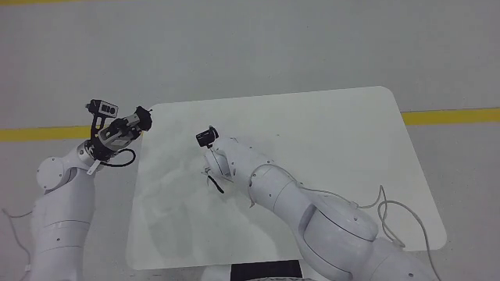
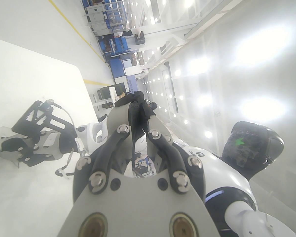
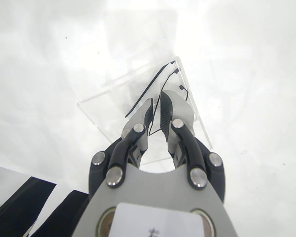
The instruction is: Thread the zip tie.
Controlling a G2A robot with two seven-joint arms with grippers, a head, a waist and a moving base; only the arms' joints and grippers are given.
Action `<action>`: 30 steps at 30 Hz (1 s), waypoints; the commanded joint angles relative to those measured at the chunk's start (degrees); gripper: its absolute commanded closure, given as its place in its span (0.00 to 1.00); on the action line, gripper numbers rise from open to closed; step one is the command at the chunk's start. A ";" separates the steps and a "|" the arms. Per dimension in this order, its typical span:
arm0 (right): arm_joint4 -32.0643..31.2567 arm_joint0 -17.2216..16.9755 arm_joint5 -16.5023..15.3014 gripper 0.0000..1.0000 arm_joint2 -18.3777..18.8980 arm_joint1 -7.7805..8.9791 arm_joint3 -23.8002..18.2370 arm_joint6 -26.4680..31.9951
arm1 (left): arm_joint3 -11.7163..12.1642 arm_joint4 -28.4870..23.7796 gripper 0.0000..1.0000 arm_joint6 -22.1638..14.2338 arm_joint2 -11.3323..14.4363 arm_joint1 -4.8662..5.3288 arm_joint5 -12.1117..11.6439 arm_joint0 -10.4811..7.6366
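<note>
A clear acrylic tray [image 3: 118,110] lies on the white table [image 1: 328,140] with several black zip ties in it. A thick zip tie [image 3: 148,88] lies slanted beside my right gripper [image 3: 157,97]. A thin zip tie [image 3: 168,77] runs from the tray's corner down through the narrow gap between the fingers. The right gripper is low over the tray, jaws slightly apart. In the top view it is left of the table's centre [image 1: 212,170], with a dark tie [image 1: 216,184] under it. My left gripper [image 2: 137,101] is shut, raised beyond the table's left edge [image 1: 142,118], its tips wrapped in black.
The white tabletop stretches bare to the right and back of the tray. A yellow floor line [image 1: 453,115] runs behind the table. From the left wrist view, the right arm's wrist [image 2: 39,129] sits over the tray on the table.
</note>
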 commanded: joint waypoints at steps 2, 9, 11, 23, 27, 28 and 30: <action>0.20 -0.10 0.02 0.88 -0.24 0.05 0.10 0.03 | 0.00 0.00 1.00 0.00 0.00 0.00 0.00 0.00; 0.62 -0.08 0.16 0.87 -0.76 0.09 0.03 0.05 | 0.00 0.00 1.00 0.00 0.00 0.00 0.00 0.00; 0.69 -0.08 0.26 0.87 -0.92 0.10 -0.01 0.04 | 0.00 0.00 1.00 0.00 0.00 0.00 0.00 0.00; 0.22 0.65 0.62 1.00 -1.25 0.08 -1.18 -1.07 | 0.00 0.00 1.00 0.00 0.00 0.00 0.00 0.00; -0.40 0.92 0.62 1.00 -0.88 0.01 -1.94 -1.00 | 0.00 0.00 1.00 0.00 0.00 0.00 0.00 0.00; -0.59 0.96 0.62 1.00 -0.79 0.00 -2.12 -1.00 | 0.00 0.00 1.00 0.00 0.00 0.00 0.00 0.00; -1.03 1.04 0.62 1.00 -0.52 -0.03 -2.64 -0.96 | 0.00 0.00 1.00 0.00 0.00 0.00 0.00 0.00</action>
